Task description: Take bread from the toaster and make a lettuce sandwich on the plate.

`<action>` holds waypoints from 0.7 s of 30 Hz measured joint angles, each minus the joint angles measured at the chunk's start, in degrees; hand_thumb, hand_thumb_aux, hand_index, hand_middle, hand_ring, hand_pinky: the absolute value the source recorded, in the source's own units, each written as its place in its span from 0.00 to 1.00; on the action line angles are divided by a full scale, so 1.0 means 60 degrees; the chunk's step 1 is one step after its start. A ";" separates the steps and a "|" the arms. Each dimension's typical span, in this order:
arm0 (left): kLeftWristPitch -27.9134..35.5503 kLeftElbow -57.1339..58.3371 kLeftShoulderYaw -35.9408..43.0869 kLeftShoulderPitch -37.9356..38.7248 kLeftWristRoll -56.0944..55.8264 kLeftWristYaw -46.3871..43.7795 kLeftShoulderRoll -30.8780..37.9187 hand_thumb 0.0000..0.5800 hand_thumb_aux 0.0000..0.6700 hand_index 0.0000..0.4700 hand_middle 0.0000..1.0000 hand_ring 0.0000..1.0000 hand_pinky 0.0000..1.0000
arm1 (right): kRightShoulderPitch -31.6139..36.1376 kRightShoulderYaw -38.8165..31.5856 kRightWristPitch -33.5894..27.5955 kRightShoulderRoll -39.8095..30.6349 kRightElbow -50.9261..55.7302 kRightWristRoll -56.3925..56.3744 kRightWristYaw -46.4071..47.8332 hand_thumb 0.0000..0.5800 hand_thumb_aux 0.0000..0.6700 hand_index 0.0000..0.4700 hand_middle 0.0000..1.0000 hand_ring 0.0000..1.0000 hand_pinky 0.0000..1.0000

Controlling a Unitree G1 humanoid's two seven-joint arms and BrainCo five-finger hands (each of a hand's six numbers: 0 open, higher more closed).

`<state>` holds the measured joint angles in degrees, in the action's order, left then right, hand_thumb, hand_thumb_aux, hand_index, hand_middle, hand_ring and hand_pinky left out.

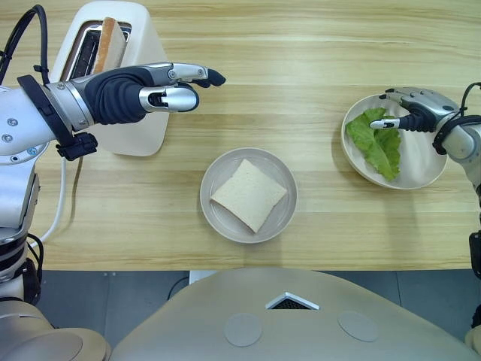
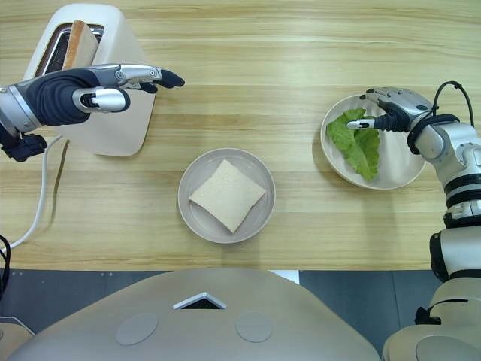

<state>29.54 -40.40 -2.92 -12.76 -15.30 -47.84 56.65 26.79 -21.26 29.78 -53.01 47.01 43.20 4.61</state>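
Bread lay on the centre plate awaiting lettuce; right hand hung over it, grip unclear; left hand wide, empty, by toaster.

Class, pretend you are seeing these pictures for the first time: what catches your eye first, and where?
A slice of bread lies on the plate in the middle. At far left, the open left hand hangs over the toaster, where another slice stands up. At right, the right hand is over the lettuce in its bowl.
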 measured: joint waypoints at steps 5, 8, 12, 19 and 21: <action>-0.0015 0.0201 0.0000 -0.0162 0.0006 -0.0123 0.0090 0.00 0.00 0.00 0.00 0.00 0.00 | 0.0082 -0.0092 0.0534 -0.0971 -0.0885 0.0625 0.0102 0.00 0.00 0.00 0.00 0.00 0.00; -0.0011 0.0172 0.0001 -0.0148 0.0004 -0.0112 0.0089 0.00 0.00 0.00 0.00 0.00 0.00 | 0.0302 -0.0077 0.0536 -0.1468 -0.1361 0.0991 0.0054 0.00 0.00 0.00 0.00 0.00 0.00; 0.0104 0.0147 0.0002 -0.0118 0.0005 -0.0049 0.0089 0.00 0.00 0.00 0.00 0.00 0.00 | 0.0741 -0.0071 0.0609 -0.1493 -0.1473 0.1345 -0.0389 0.00 0.00 0.00 0.00 0.00 0.00; 0.0415 -0.0370 -0.0299 0.0297 0.0004 0.0228 0.0083 0.00 0.00 0.00 0.00 0.00 0.00 | 0.0886 -0.0991 0.1190 -0.1730 -0.1372 0.2683 -0.0751 0.00 0.00 0.00 0.00 0.00 0.00; 0.0356 -0.0339 -0.0309 0.0408 0.0004 0.0238 0.0078 0.00 0.00 0.00 0.00 0.00 0.00 | 0.0608 -0.1285 0.1218 -0.1507 -0.1050 0.2809 -0.0931 0.00 0.00 0.00 0.00 0.00 0.00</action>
<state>31.68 -42.44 -4.77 -10.31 -15.27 -46.41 57.12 30.44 -28.96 37.09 -62.05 40.71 60.06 -0.98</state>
